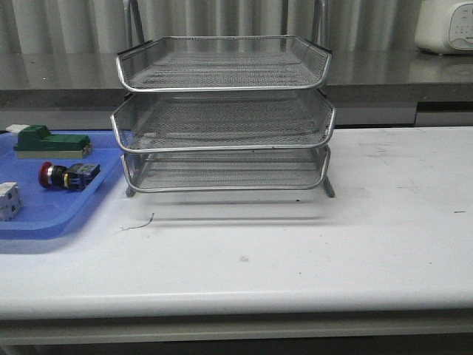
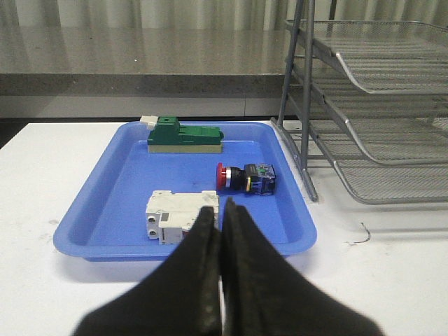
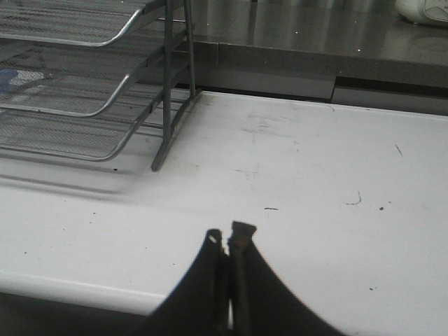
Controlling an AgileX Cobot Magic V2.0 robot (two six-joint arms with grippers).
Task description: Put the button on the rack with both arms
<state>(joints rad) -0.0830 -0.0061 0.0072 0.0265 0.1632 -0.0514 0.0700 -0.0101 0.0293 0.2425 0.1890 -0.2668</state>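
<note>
The button [image 1: 68, 176] [image 2: 245, 178], red-headed with a black and blue body, lies on its side in the blue tray [image 1: 66, 214] [image 2: 105, 210] at the table's left. The three-tier silver wire rack [image 1: 225, 115] [image 2: 378, 112] [image 3: 77, 84] stands at the back centre, its trays bare. My left gripper [image 2: 219, 210] is shut and holds nothing, hovering short of the tray's near rim, in front of the white part. My right gripper [image 3: 228, 236] is shut over bare table to the right of the rack. Neither arm shows in the front view.
A green block [image 1: 50, 140] [image 2: 184, 137] and a white cube-like part [image 1: 9, 200] [image 2: 175, 215] share the blue tray. A thin wire scrap [image 1: 139, 222] lies before the rack. A grey ledge [image 1: 384, 74] runs behind, with a white appliance [image 1: 447, 26] at far right.
</note>
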